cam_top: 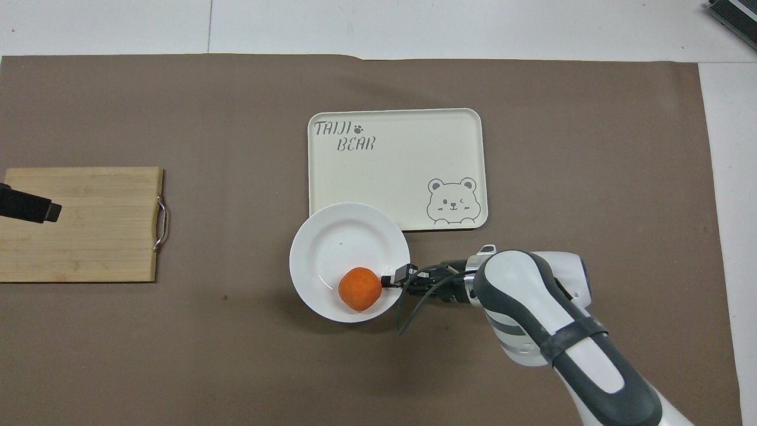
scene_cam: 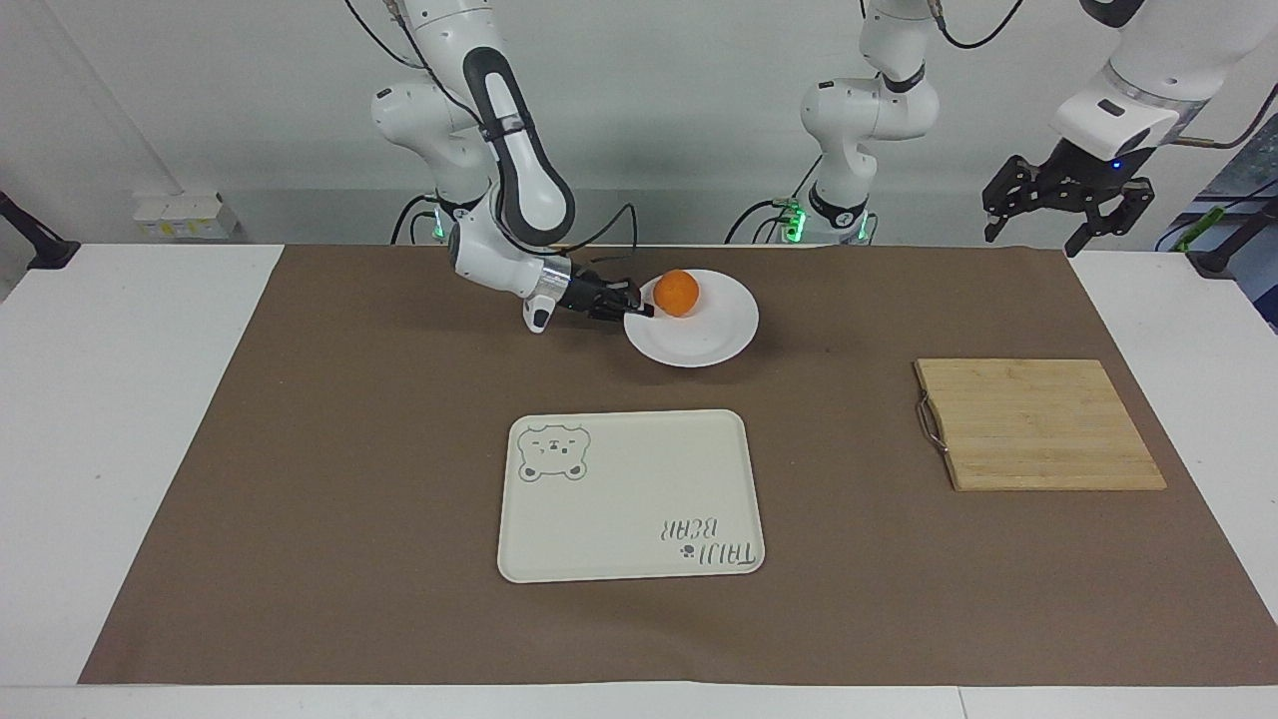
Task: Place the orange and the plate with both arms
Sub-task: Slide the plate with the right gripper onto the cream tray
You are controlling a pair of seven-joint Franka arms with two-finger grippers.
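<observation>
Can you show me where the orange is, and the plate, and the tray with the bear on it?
orange (scene_cam: 678,293), facing view, middle of the fruit.
plate (scene_cam: 704,345), facing view, bare white part near its rim.
tray (cam_top: 402,165), overhead view, plain middle of its floor.

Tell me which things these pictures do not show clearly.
- Right pincer at the plate rim: grip too small to judge in either view.
- Left pincer: overhead view cuts it off at the edge.
- Underside of the orange: hidden by the plate.
</observation>
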